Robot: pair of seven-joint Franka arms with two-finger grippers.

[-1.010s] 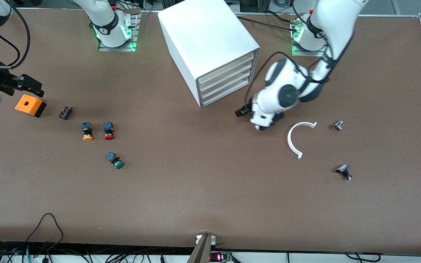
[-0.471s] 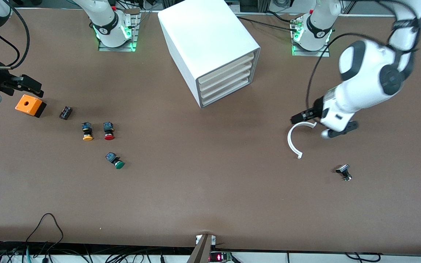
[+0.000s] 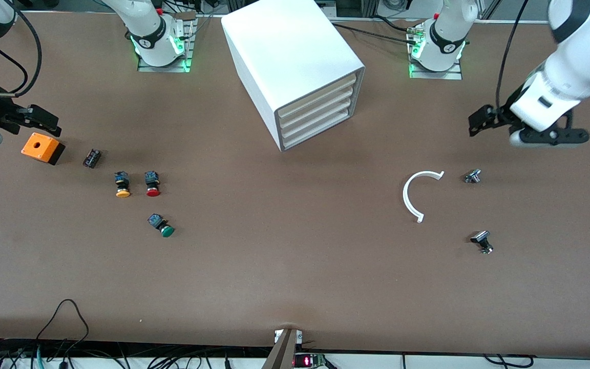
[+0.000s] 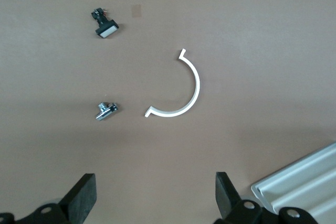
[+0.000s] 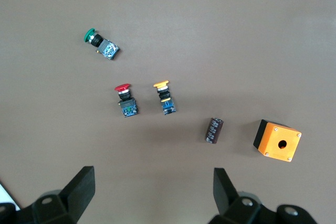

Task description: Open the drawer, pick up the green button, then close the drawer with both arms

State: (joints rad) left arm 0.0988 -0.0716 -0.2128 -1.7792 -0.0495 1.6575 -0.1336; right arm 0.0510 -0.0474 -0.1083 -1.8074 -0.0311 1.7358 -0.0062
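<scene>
The white cabinet [image 3: 295,66] stands at the middle of the table near the bases, and a corner of it shows in the left wrist view [image 4: 307,182]. Its bottom drawer [image 3: 320,134] is shut, like the three above it. The green button [image 3: 162,226] lies on its side on the bare table toward the right arm's end; it also shows in the right wrist view [image 5: 101,44]. My left gripper [image 3: 479,123] [image 4: 156,203] is open and empty, in the air over the table at the left arm's end. My right gripper [image 3: 44,122] [image 5: 154,198] is open and empty over the orange box and waits.
A yellow button [image 3: 122,185] and a red button [image 3: 152,184] lie side by side, farther from the camera than the green one. An orange box [image 3: 42,148] and a small black part [image 3: 92,158] lie nearby. A white curved piece [image 3: 435,175] and two small metal parts [image 3: 472,176] [image 3: 482,242] lie toward the left arm's end.
My left arm has swung away from in front of the cabinet toward its own end of the table. The right arm has not moved. The drawers stay shut.
</scene>
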